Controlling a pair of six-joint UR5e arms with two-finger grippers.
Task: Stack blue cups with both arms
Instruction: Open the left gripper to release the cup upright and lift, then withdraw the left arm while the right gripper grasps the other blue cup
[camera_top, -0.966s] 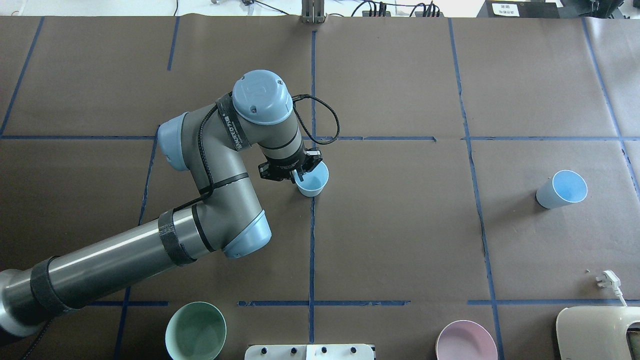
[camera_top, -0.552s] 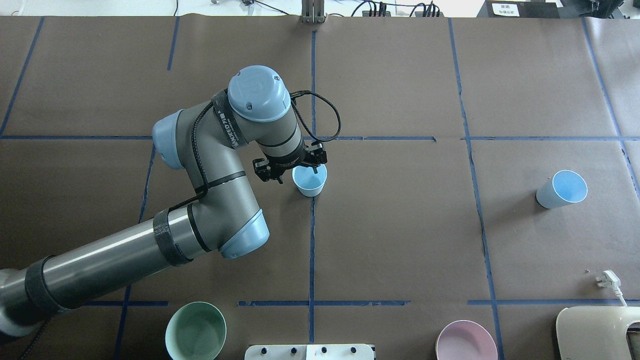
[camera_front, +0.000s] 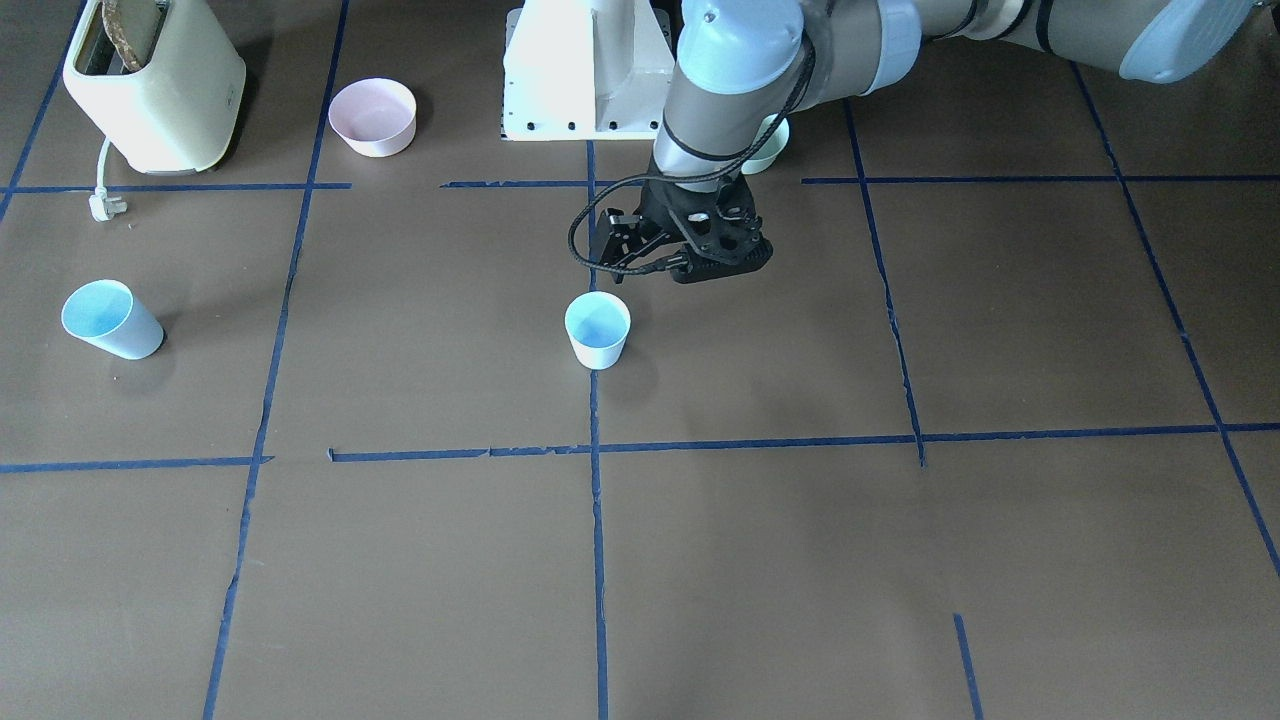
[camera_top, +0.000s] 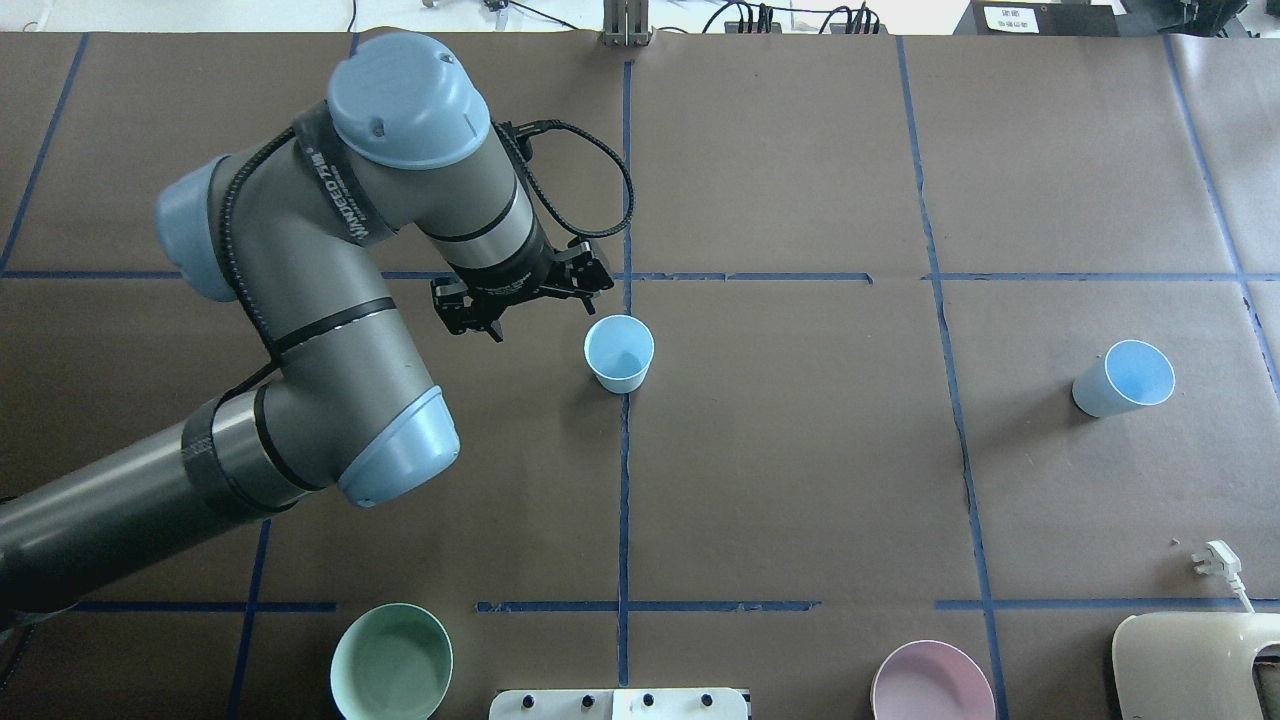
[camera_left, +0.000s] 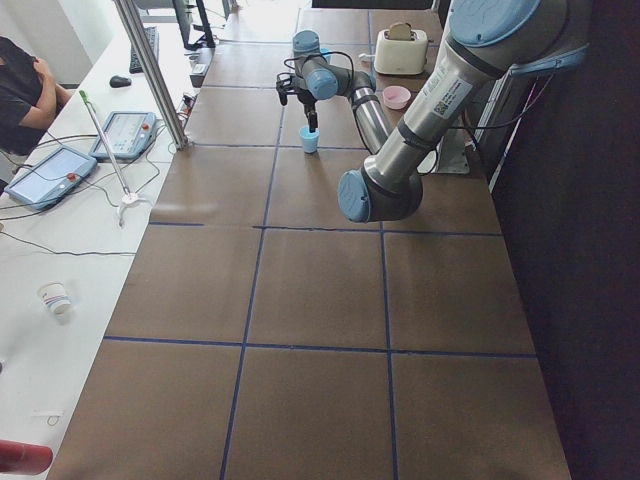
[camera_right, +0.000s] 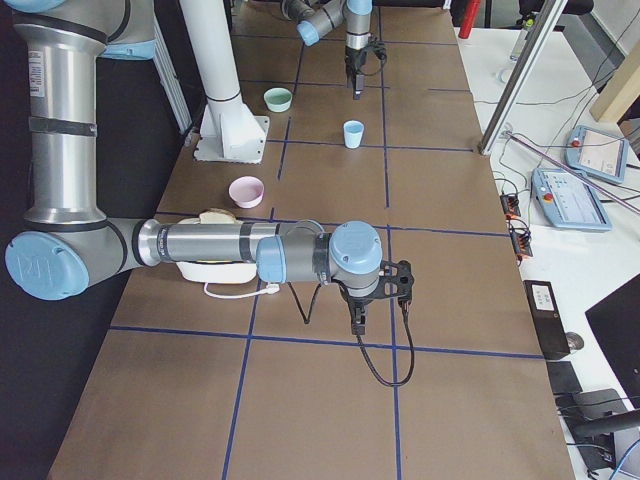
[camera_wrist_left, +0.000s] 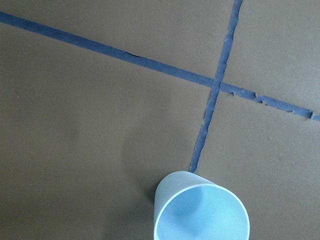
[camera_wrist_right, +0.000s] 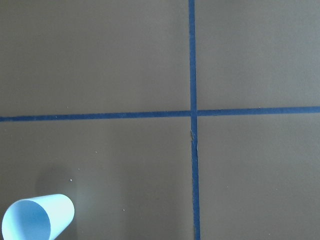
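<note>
One blue cup (camera_top: 619, 353) stands near left claw (camera_top: 525, 300).

The left hand (camera_top: 523, 300) has let go of the centre cup (camera_top: 619, 353) — lifted clear.

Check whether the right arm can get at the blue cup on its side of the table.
Probably yes. That blue cup stands alone on bare table and shows in the right wrist view, so the right gripper hangs close. The left arm is away by the middle cup.
</note>
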